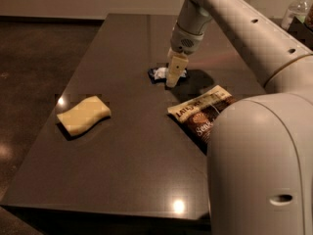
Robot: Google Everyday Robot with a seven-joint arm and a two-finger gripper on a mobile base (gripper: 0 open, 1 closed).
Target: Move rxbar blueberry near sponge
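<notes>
The end effector (172, 77) is seen lowered to the far middle part of the dark desk (127, 175), with its tip set right at the rxbar blueberry (157, 74). Whether the end effector is apart, together or clamped on the bar cannot be told, since only one cream-coloured piece is shown from this side. The rxbar blueberry is found lying flat on the desk, its dark blue wrapper and white panel partly covered on the right by the end effector. The sponge (83, 115), pale yellow with wavy edges, is laid flat near the left edge of the desk, well apart from the bar and nearer to the camera. A brown-and-cream chip bag (198, 112) is laid right of the middle, near the bar but apart from it, and its near end is hidden by the robot's pale body (259, 170). The arm (234, 18) is stretched in from the upper right. A clear bottle (296, 11) is glimpsed at the top right corner
</notes>
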